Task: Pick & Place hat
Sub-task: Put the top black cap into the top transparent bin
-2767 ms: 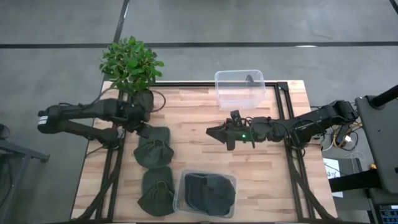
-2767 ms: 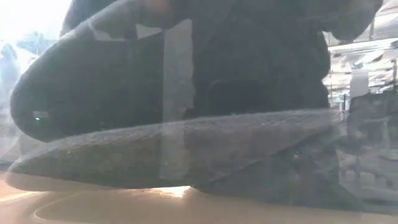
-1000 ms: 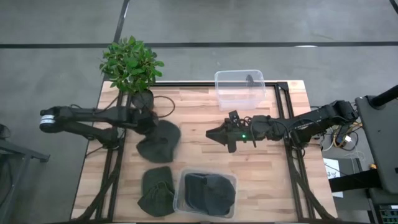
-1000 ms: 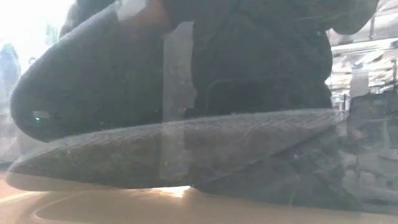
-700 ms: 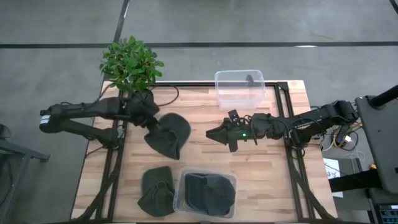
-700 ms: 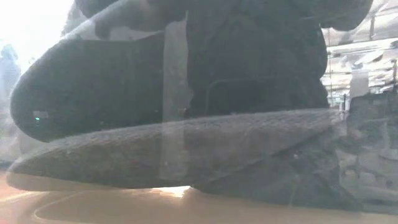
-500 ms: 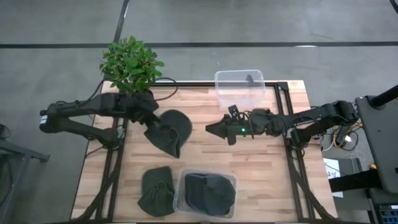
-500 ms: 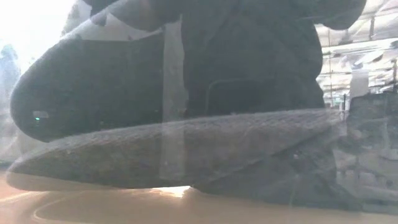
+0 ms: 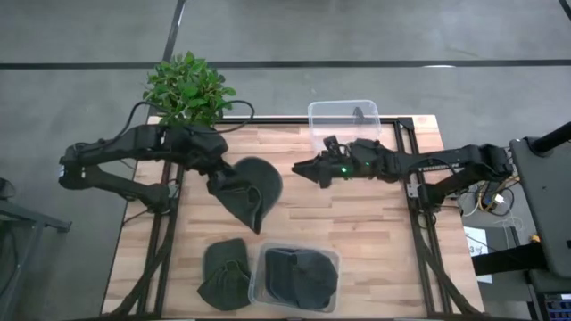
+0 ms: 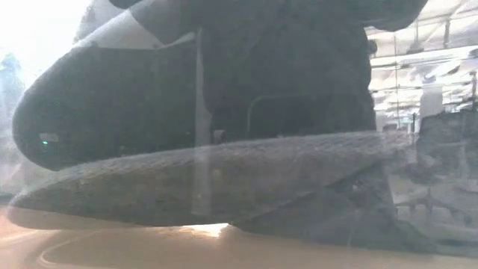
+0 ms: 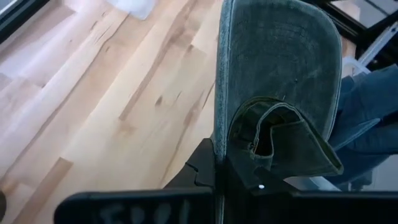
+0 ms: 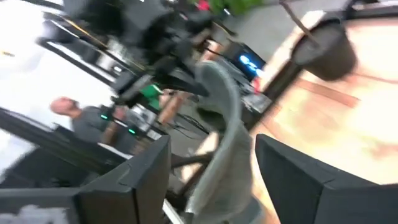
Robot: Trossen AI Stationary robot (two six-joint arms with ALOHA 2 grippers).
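My left gripper (image 9: pixel 221 183) is shut on a dark green hat (image 9: pixel 252 189) and holds it above the middle of the wooden table (image 9: pixel 375 232). In the left wrist view the hat (image 11: pixel 280 81) stands up past the fingers. My right gripper (image 9: pixel 300 169) is open just right of the hat and points at it. In the right wrist view its fingers (image 12: pixel 140 180) frame the blurred hat (image 12: pixel 224 118) and are apart from it. A second hat (image 9: pixel 225 275) lies flat near the table's front left. My left gripper pinches the hat at its edge (image 11: pixel 219 152) between its two fingers. The fingers come from the table's left, slanting down. The hat is lifted clear of the table, standing on edge and reaching out past the fingers toward the right and near side.
A clear bin (image 9: pixel 297 278) holding dark hats sits at the front centre and fills the low view (image 10: pixel 224 179). Another clear bin (image 9: pixel 343 127) stands at the far edge. A potted plant (image 9: pixel 187 94) is at the far left corner. A person shows beyond the table (image 12: pixel 68 118).
My left gripper has lifted the hat off the table and carried it toward the right and far side; the hat has turned up on edge and hangs clear. My right gripper has moved toward the far side.
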